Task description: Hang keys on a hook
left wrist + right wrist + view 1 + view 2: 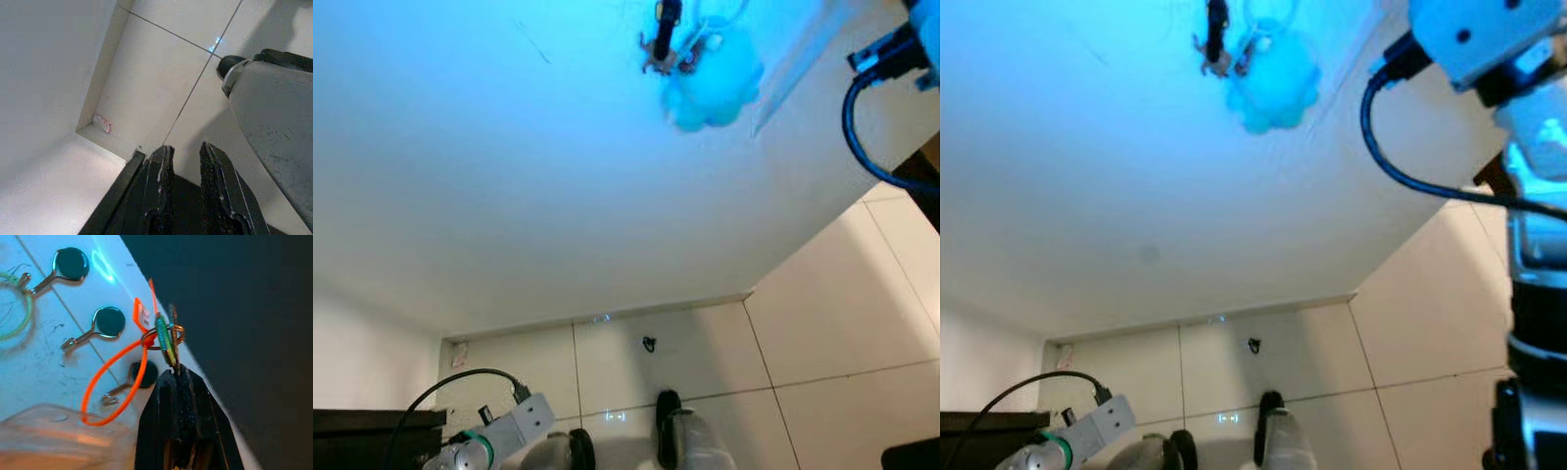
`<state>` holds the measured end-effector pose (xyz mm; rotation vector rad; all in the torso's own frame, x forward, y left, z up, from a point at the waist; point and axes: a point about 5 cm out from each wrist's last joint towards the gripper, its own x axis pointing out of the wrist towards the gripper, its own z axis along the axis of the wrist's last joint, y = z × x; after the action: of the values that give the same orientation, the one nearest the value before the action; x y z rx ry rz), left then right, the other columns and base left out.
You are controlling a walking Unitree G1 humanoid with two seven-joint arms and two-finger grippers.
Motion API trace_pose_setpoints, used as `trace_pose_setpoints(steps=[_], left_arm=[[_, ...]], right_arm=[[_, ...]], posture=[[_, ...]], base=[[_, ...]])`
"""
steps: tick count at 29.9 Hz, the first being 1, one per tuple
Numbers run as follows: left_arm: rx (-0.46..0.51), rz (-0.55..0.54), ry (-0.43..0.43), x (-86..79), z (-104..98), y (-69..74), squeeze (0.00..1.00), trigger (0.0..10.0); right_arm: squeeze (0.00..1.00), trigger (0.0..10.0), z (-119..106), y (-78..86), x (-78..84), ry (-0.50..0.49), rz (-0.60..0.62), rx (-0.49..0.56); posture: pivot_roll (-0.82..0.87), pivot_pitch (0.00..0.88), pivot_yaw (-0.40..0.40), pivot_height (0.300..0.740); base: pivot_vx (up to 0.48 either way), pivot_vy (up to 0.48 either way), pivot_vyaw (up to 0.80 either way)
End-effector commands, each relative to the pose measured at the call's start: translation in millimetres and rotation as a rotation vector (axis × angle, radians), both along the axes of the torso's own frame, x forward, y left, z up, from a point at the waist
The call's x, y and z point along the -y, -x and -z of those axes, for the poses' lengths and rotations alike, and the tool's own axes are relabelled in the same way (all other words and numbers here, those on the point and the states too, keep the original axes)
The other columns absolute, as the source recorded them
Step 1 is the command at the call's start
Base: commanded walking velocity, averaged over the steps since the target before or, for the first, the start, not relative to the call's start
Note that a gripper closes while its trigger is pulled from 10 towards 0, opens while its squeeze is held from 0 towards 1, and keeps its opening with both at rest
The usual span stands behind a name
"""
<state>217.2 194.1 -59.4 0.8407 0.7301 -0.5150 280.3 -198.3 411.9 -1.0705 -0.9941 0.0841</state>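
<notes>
In the right wrist view my right gripper point(176, 374) is shut on a small key point(165, 339) with a metal ring and a long orange loop point(110, 382). It holds them up against the white wall. Three metal hooks on round bases run in a row there; the key ring is beside the middle hook point(110, 323) and the nearest hook point(142, 374), and the orange loop hangs across the nearest one. I cannot tell whether the loop rests on it. My right arm point(1469, 39) reaches up at the upper right. My left gripper point(188, 161) hangs low and idle, open by a narrow gap.
A black fob point(664, 34) and a pale blue plush charm point(710, 78) hang high on the wall. A green ring point(14, 308) sits on the far hook. Below are the tiled floor point(822, 323), my feet point(668, 441), a dark cabinet point(362, 431) at the left and a brown edge point(925, 166) at the right.
</notes>
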Motion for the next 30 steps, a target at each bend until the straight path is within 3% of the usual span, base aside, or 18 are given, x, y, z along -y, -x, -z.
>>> trace_pose_setpoints(steps=[1, 14, 21, 30], left_arm=[[-0.062, -0.001, -0.017, -5.0, 9, 16.6, 0.00, 10.0], [-0.062, 0.001, -0.018, -4.8, 9, 16.1, 0.00, 10.0], [-0.062, -0.012, -0.014, -4.8, 9, 16.2, 0.00, 10.0], [-0.063, -0.025, -0.010, -5.5, 10, 17.1, 0.00, 10.0]], right_arm=[[0.00, 10.0, 0, 6.1, -3.4, 0.065, 0.016, 0.023], [0.00, 10.0, 23, -11.5, 5.2, 0.094, 0.080, -0.104], [0.00, 10.0, 17, -18.1, -1.5, 0.077, 0.070, -0.077], [0.00, 10.0, 9, -17.9, 7.8, 0.009, 0.119, -0.010]], posture=[[-0.19, 0.221, 0.103, 0.740], [-0.18, 0.227, 0.106, 0.740], [-0.17, 0.225, 0.101, 0.740], [-0.17, 0.230, 0.101, 0.740]], base=[[0.000, 0.000, 0.00], [0.000, 0.000, 0.00], [0.000, 0.000, 0.00], [0.000, 0.000, 0.00]])
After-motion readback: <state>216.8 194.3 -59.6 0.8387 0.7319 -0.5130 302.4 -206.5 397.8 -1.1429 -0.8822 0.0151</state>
